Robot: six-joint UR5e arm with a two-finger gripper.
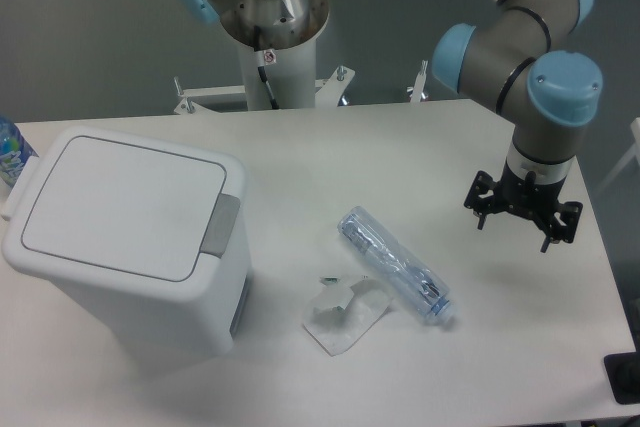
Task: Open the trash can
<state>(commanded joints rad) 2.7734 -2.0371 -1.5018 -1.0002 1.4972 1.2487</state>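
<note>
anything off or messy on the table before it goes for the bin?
Only loose litter: a clear plastic bottle lies on its side mid-table, with a crumpled white wrapper by its lower-left side. The trash can stands upright, lid flat and closed. The gripper hangs over the table's right side, holding nothing. No spill visible.

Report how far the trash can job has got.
Nothing looks done yet: the trash can has its lid flat and shut, and its grey push-button tab is untouched. The gripper holds nothing; it hangs over the far side of the table, beyond the plastic bottle and crumpled paper. Left: reach the tab and press it.
</note>
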